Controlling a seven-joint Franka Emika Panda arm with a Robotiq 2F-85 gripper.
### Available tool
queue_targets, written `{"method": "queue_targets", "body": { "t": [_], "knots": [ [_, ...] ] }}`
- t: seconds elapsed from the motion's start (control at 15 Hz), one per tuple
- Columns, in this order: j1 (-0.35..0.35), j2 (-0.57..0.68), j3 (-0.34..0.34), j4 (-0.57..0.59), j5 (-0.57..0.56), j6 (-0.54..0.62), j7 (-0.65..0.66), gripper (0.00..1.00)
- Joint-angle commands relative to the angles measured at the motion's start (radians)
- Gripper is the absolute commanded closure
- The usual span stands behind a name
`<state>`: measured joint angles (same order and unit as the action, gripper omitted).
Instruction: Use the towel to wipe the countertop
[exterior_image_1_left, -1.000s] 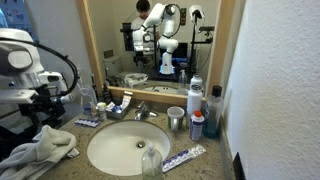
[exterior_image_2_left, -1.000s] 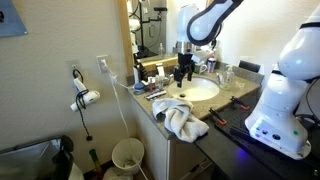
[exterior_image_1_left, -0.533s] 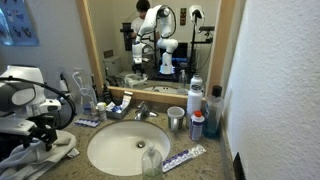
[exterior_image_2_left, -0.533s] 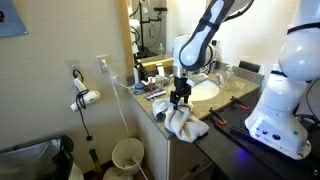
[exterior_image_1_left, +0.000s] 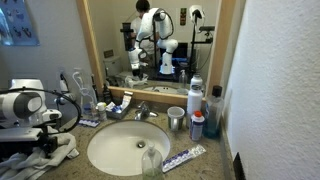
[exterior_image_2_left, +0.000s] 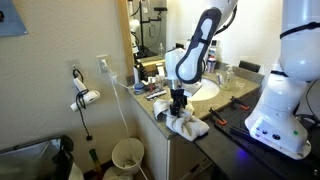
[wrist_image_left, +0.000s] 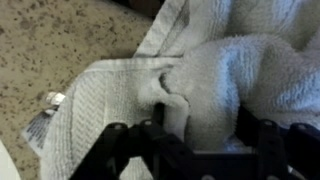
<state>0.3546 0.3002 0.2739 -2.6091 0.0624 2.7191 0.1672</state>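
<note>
A crumpled white towel (exterior_image_1_left: 55, 152) lies on the speckled countertop (exterior_image_1_left: 205, 163) beside the sink basin (exterior_image_1_left: 125, 150), near the counter's end; it also shows in an exterior view (exterior_image_2_left: 188, 126). My gripper (exterior_image_1_left: 42, 143) (exterior_image_2_left: 178, 108) is down on the towel. In the wrist view the towel (wrist_image_left: 225, 65) fills most of the picture. The gripper (wrist_image_left: 205, 120) has its fingers spread, with a thick fold of the towel between them. Bare countertop (wrist_image_left: 60, 40) shows beside the towel.
A toothpaste tube (exterior_image_1_left: 183, 157), a metal cup (exterior_image_1_left: 176, 119), bottles (exterior_image_1_left: 197, 125) and the faucet (exterior_image_1_left: 143, 112) stand around the sink. Another tube's end (wrist_image_left: 40, 125) lies by the towel. A wall mirror backs the counter. A waste bin (exterior_image_2_left: 127, 155) stands below the counter's end.
The arm has come down and toward the counter's end, from above the sink's edge onto the towel. The towel has not visibly shifted.
</note>
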Motion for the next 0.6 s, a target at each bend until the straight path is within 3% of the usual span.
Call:
{"method": "queue_targets", "body": {
  "t": [0.0,0.27,0.53],
  "knots": [
    [0.060,0.030,-0.070,0.050,-0.132,-0.039,0.102,0.65],
    [0.123,0.039,-0.178,0.093,-0.331,-0.059,0.261,0.92],
    [0.144,0.105,-0.246,0.171,-0.457,-0.028,0.364,0.96]
  ]
}}
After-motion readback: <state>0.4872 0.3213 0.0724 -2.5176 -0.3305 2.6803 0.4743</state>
